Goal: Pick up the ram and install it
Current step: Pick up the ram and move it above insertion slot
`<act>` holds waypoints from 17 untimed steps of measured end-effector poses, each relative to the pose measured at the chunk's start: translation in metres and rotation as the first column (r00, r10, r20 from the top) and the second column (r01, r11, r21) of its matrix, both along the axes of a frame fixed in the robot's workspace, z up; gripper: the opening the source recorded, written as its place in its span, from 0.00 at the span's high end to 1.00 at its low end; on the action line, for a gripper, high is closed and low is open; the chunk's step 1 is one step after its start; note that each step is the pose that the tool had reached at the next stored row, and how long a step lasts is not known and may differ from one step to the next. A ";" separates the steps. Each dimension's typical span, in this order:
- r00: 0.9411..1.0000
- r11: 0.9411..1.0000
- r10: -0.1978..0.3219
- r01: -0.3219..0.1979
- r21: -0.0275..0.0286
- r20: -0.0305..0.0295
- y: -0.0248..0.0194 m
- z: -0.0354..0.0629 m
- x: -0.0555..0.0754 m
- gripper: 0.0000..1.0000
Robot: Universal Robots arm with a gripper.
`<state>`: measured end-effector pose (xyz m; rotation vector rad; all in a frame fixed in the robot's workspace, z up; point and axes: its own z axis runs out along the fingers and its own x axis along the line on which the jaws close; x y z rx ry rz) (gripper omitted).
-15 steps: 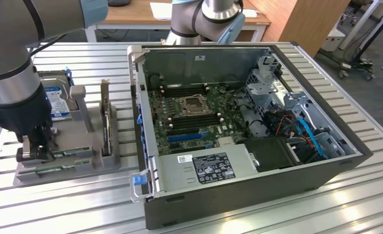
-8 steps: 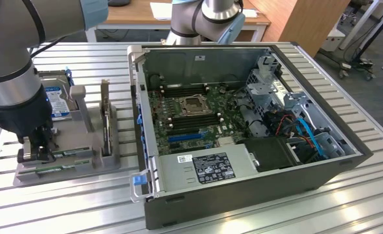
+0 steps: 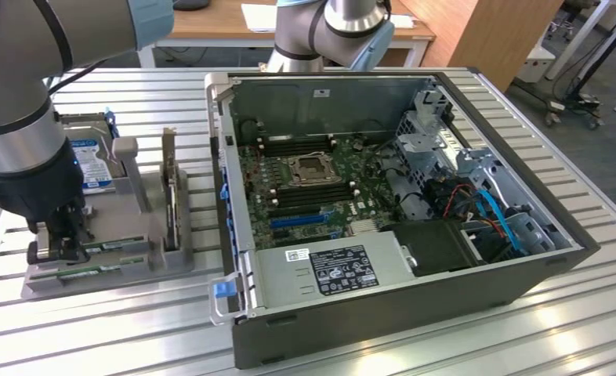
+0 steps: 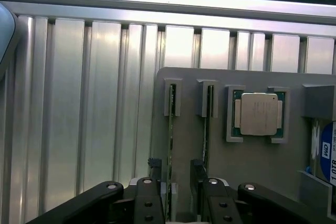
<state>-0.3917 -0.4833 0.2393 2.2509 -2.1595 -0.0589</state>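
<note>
Two green ram sticks stand on edge in slots of a grey holder (image 4: 189, 85). In the wrist view my gripper (image 4: 176, 170) is open. Its black fingers (image 4: 154, 167) straddle one ram stick (image 4: 170, 129) with a gap on each side. The other ram stick (image 4: 207, 129) runs just outside the far finger. In the exterior view the gripper (image 3: 57, 249) hangs low over the end of the ram sticks (image 3: 111, 246) on the holder (image 3: 99, 283), at the exterior view's left. The open computer case (image 3: 392, 204) with its motherboard (image 3: 308, 184) sits in the middle.
A processor chip (image 4: 259, 114) lies in a holder pocket beside the ram. A hard drive (image 3: 94, 164) with a blue-white label and an upright expansion card (image 3: 169, 184) also stand in the holder. Everything rests on a ribbed aluminium table (image 3: 559, 321).
</note>
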 end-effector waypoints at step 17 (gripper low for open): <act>1.000 1.000 0.000 0.000 0.000 0.000 -0.0007 -0.0096 0.000 0.64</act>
